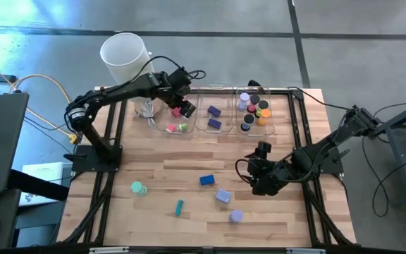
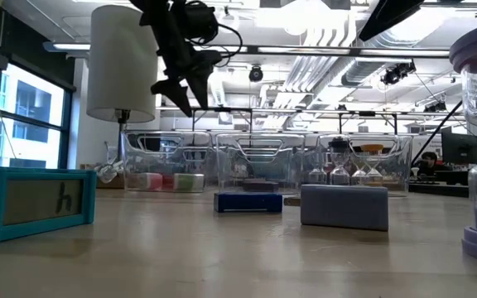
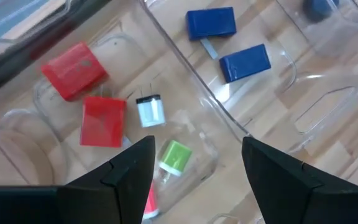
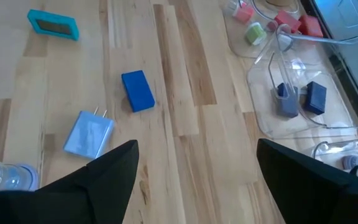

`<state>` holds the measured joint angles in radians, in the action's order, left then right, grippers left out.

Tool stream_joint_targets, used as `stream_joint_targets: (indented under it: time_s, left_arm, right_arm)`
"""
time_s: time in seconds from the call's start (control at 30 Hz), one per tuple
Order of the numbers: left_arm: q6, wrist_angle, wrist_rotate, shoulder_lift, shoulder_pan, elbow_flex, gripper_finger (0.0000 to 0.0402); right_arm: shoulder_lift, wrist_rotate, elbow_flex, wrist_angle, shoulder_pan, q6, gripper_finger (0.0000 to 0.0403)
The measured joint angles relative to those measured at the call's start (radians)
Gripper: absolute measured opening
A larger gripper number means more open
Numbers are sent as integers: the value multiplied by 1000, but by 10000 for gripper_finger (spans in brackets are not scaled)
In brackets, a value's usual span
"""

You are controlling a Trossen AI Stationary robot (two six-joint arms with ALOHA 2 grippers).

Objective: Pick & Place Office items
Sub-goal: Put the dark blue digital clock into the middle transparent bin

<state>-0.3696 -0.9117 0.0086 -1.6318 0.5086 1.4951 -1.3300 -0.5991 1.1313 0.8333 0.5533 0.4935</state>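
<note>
Hovering open-fingered and empty over the leftmost clear bin (image 1: 177,121) at the table's far edge, the left gripper (image 1: 182,107) risked clipping its wall, while the right gripper (image 1: 261,185), also open, was too high to nudge the blue block (image 1: 206,180) mid-table.

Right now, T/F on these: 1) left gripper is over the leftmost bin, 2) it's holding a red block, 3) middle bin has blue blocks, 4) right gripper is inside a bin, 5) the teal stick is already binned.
1. True. The left gripper hangs over the leftmost clear bin.
2. False. Its fingers stand open with nothing between them; the red blocks lie in the bin.
3. True. Two blue blocks lie in the middle bin.
4. False. The right gripper is open above bare table, nearer the front.
5. False. The teal stick lies on the table.
</note>
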Motion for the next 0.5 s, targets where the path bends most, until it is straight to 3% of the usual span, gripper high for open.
stream_joint_targets:
  time_s: [0.5]
  left_arm:
    - [89, 7, -8, 4, -60, 1, 234]
  right_arm:
    - [0, 0, 0, 1, 0, -1, 316]
